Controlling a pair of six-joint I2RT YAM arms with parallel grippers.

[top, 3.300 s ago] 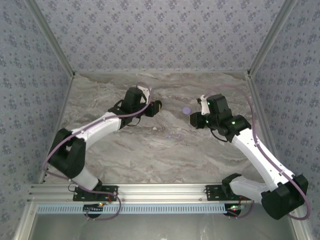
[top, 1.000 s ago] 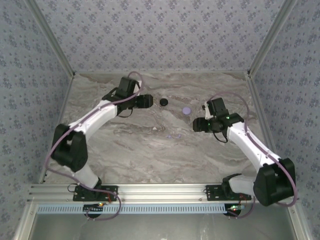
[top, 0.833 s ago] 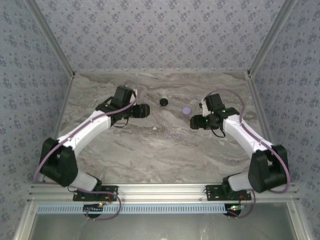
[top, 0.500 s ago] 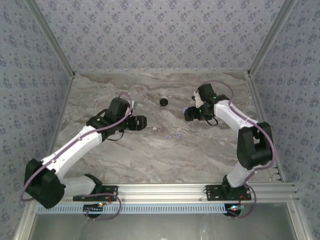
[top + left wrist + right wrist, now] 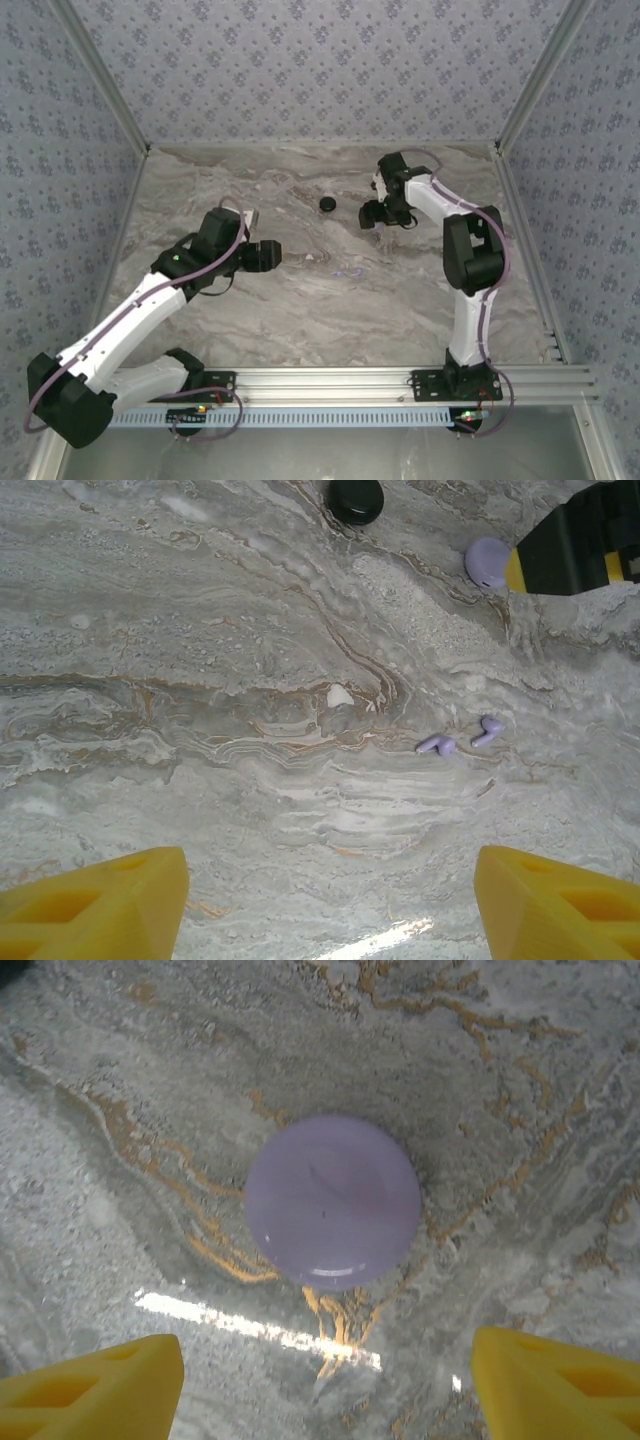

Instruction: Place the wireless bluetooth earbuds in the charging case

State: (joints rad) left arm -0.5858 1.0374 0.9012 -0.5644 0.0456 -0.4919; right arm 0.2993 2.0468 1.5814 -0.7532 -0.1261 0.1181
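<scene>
Marble table (image 5: 200, 660): lilac earbuds (image 5: 436, 745) lying flat, side by side.

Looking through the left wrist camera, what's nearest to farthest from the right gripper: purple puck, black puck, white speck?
1. purple puck, partly tucked under the right gripper, top right.
2. black puck, farther left along the picture's top edge.
3. white speck, down in the picture's middle.

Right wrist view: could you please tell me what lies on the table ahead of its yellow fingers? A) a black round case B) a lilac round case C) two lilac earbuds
B: the lilac round case rests on the marble table, centred ahead of the open right gripper.
</scene>
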